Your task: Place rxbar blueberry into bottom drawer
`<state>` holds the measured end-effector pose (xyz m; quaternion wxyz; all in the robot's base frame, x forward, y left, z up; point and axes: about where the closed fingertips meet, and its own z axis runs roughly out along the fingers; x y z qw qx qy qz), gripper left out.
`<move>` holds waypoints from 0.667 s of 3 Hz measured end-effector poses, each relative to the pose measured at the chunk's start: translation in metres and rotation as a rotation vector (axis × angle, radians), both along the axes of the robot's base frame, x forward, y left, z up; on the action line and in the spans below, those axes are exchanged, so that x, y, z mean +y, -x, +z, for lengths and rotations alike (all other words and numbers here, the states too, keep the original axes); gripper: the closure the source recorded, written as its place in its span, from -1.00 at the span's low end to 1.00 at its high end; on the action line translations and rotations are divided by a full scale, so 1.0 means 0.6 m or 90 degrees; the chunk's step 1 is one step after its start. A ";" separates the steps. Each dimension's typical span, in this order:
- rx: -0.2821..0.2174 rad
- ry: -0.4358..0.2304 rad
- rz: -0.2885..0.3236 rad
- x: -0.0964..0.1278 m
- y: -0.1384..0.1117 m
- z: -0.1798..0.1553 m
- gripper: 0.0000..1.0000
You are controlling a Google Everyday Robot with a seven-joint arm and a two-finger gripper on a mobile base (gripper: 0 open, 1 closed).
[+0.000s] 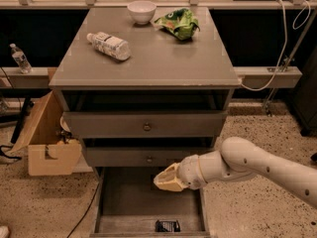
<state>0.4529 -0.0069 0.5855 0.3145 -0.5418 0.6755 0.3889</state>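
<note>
Looks all but done, with the snack bar (167,225) lying in the bottom drawer (129,198) and the gripper (166,180) above it, apparently empty, spread impossible to tell.

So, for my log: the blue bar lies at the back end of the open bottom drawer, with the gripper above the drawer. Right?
Not quite. The camera view shows the rxbar blueberry at the front end of the open bottom drawer, by its front wall. The gripper is indeed above the drawer.
</note>
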 end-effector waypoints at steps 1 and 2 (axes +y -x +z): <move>0.000 0.000 0.000 0.000 0.000 0.000 0.67; -0.002 0.002 0.000 -0.002 0.000 0.001 0.08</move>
